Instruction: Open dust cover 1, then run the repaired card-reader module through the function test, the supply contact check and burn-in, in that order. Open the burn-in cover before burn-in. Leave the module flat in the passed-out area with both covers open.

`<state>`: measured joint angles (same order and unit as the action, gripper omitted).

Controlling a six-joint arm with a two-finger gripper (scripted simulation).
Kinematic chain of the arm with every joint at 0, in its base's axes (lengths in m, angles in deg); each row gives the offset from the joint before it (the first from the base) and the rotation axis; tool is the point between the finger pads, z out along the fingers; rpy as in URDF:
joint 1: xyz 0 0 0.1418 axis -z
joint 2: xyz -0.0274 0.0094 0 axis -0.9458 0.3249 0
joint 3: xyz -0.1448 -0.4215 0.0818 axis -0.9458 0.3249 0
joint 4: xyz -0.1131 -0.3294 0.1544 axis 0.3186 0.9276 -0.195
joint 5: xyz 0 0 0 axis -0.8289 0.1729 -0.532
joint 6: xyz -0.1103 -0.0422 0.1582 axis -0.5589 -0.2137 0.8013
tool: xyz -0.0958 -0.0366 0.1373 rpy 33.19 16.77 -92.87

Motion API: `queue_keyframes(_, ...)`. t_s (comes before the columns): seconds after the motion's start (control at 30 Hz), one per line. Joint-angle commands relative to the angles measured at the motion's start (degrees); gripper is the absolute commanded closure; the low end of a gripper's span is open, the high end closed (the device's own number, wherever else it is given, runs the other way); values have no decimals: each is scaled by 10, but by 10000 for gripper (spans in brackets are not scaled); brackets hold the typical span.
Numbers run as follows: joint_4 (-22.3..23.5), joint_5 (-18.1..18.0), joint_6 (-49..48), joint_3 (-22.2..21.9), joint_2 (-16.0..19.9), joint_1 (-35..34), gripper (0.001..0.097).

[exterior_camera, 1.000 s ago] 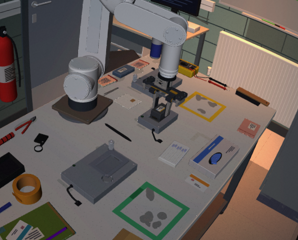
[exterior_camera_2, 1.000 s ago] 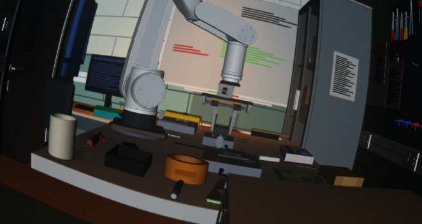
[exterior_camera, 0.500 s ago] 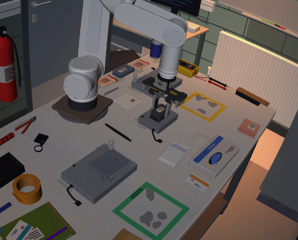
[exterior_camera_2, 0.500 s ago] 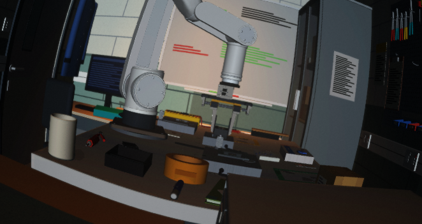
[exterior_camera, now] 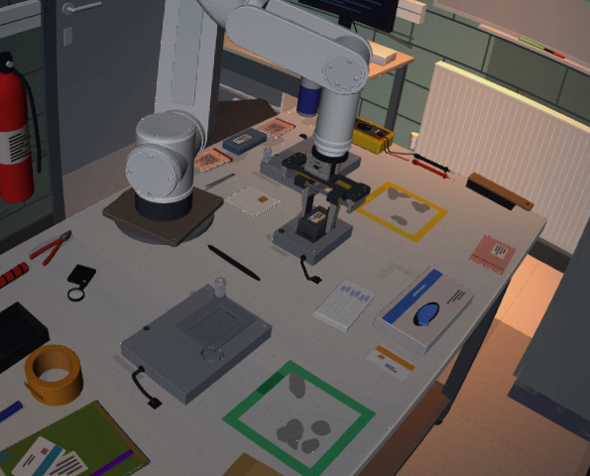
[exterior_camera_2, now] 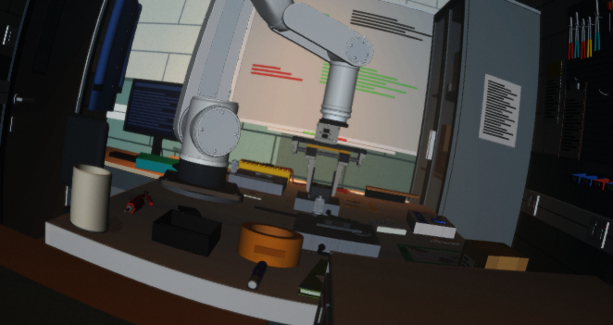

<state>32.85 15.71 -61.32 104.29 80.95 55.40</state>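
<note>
In the middle of the bench a small grey test fixture (exterior_camera: 313, 237) sits with a black cable trailing off its front. The dark card-reader module (exterior_camera: 315, 221) with its pale label stands in this fixture, held between the fingers of my gripper (exterior_camera: 319, 218), which reaches straight down onto it. Behind it lies a second grey fixture (exterior_camera: 305, 166), partly hidden by my wrist. A larger flat grey fixture (exterior_camera: 196, 343) with a closed cover and a clear knob sits nearer the front. The green-taped square (exterior_camera: 299, 416) lies at the front edge, and the yellow-taped square (exterior_camera: 401, 210) lies to the right of my gripper.
My arm's base (exterior_camera: 164, 207) stands left of the fixtures. A black pen (exterior_camera: 233, 262), a white strip pack (exterior_camera: 344, 304) and a tissue-style box (exterior_camera: 424, 309) lie around the middle. Tape roll (exterior_camera: 54, 373), black box (exterior_camera: 7, 338) and pliers (exterior_camera: 50, 247) occupy the left side.
</note>
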Motion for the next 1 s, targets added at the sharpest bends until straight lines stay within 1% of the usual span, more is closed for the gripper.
queue_keyframes(0.0,0,0,0,-1,0,0,941)
queue_keyframes(0.07,0,0,0,-1,0,0,941)
queue_keyframes(0.1,0,0,0,-1,0,0,921)
queue_keyframes(0.83,0,0,0,0,0,0,335)
queue_keyframes(0.87,0,0,0,0,0,0,321)
queue_keyframes(0.97,0,0,0,0,0,0,321)
